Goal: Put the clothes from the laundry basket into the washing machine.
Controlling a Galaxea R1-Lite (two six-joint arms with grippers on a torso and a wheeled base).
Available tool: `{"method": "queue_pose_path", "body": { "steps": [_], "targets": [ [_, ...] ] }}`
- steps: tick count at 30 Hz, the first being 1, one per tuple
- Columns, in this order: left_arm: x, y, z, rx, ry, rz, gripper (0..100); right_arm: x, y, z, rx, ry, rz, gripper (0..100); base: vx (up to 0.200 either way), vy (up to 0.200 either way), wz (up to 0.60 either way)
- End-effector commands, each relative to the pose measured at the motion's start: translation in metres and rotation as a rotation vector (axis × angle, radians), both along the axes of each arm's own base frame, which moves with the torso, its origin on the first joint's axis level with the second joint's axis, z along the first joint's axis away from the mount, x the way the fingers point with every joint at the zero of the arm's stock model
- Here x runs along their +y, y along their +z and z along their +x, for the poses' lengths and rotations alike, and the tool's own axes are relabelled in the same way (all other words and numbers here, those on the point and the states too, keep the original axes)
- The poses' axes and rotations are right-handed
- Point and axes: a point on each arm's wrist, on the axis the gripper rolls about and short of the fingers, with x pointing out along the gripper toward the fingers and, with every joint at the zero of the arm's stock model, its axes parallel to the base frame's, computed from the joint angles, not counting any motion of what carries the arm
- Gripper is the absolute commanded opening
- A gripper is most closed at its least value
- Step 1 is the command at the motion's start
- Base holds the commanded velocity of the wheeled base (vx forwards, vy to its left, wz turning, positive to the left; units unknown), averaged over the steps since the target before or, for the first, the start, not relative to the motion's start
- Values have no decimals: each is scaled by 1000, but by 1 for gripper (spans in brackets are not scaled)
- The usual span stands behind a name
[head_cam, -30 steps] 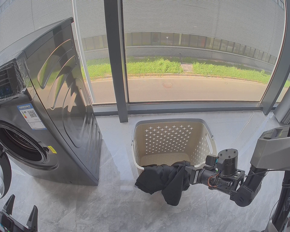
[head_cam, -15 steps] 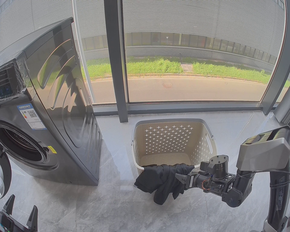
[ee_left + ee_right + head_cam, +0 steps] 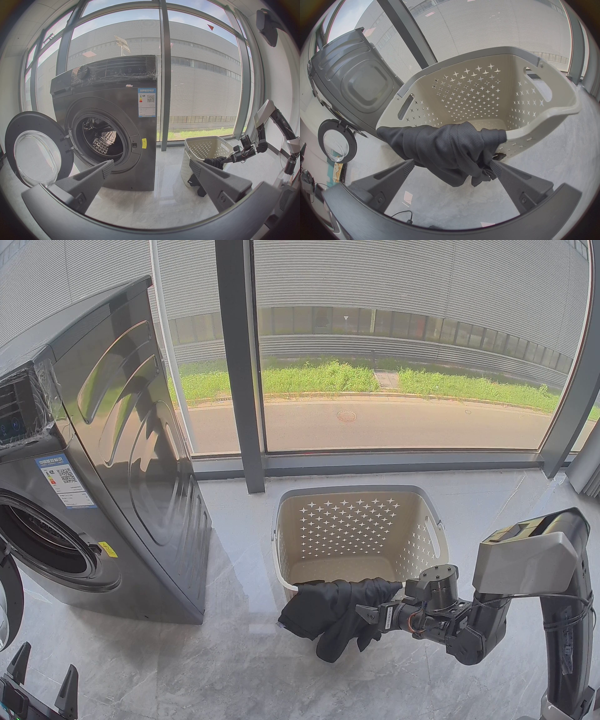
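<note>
The washing machine point(image 3: 103, 93) bears a label point(image 3: 147, 102) (QR code); its print is illegible.

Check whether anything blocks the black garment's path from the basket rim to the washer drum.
Nothing visible does. The black garment drapes over the rim of the laundry basket, bare floor runs to the washing machine, and its door stands swung open off the drum.

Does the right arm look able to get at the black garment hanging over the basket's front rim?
Probably yes. The right gripper is open and right up against the black garment, which is draped over the near rim of the laundry basket. Nothing stands between them.
</note>
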Motion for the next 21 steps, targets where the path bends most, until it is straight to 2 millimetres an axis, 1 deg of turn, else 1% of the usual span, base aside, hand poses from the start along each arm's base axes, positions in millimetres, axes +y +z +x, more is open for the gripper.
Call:
{"method": "queue_pose_path", "body": {
  "steps": [1,6,7,14,18,19,21],
  "targets": [
    [0,-4,0,-3,0,0,100,5,-11,12,5,0,-4,100,0,0,0],
    [0,-4,0,-3,2,-2,100,8,-11,18,-7,-3,4,100,0,0,0],
    [0,-4,0,-3,2,-2,100,8,-12,19,-11,-4,4,0,0,0,0],
    [0,-4,0,-3,2,-2,100,7,-12,17,-11,-3,6,0,0,0,0],
    [0,-4,0,-3,2,-2,100,8,-7,13,-12,1,13,0,0,0,0],
    [0,-4,0,-3,2,-2,100,8,-5,12,-16,2,16,0,0,0,0],
    [0,-4,0,-3,2,-2,100,6,11,8,-64,5,39,0,0,0,0]
  ]
}}
